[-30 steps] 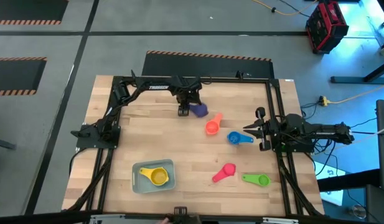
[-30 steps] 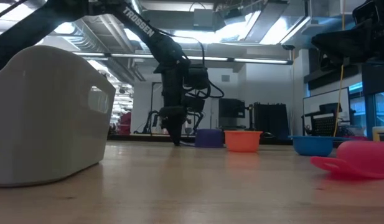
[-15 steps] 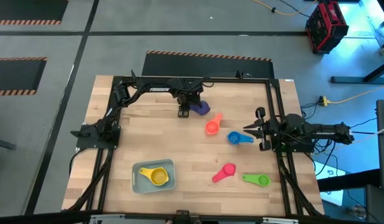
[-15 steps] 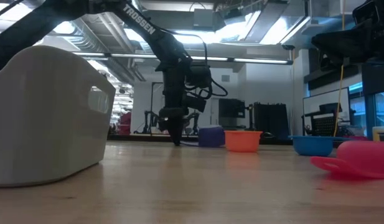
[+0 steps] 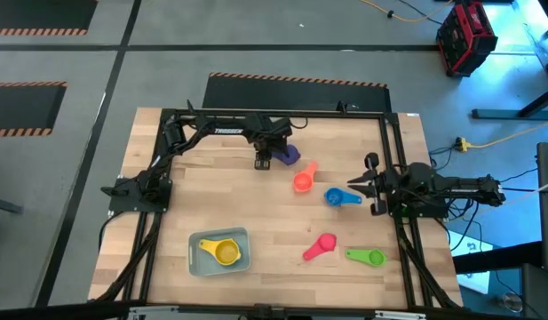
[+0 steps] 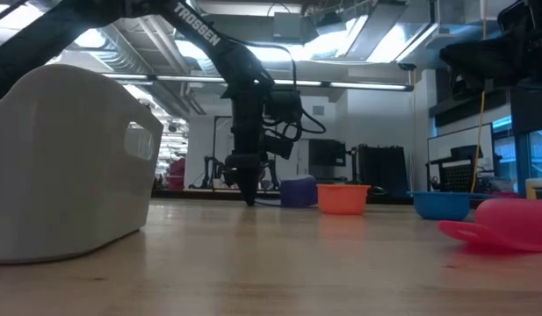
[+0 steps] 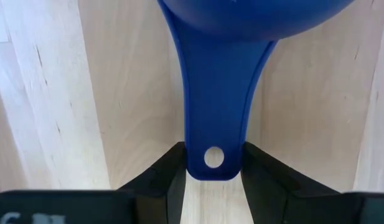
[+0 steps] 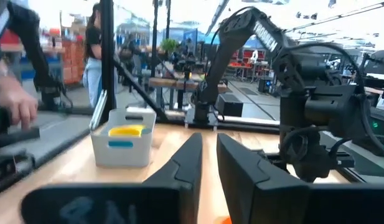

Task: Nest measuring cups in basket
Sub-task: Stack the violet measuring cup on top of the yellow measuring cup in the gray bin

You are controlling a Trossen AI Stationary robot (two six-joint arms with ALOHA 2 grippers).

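So only the yellow cup sits in the basket, while the left gripper pinches the purple cup's handle and four lie loose.

Dark jointed arms (white "TROSSEN" lettering).

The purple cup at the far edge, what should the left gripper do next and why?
Probably close fully and lift. The left gripper has its fingers on either side of the purple cup handle's end, while the cup sits on the table. The basket, holding a yellow cup, is across the table.
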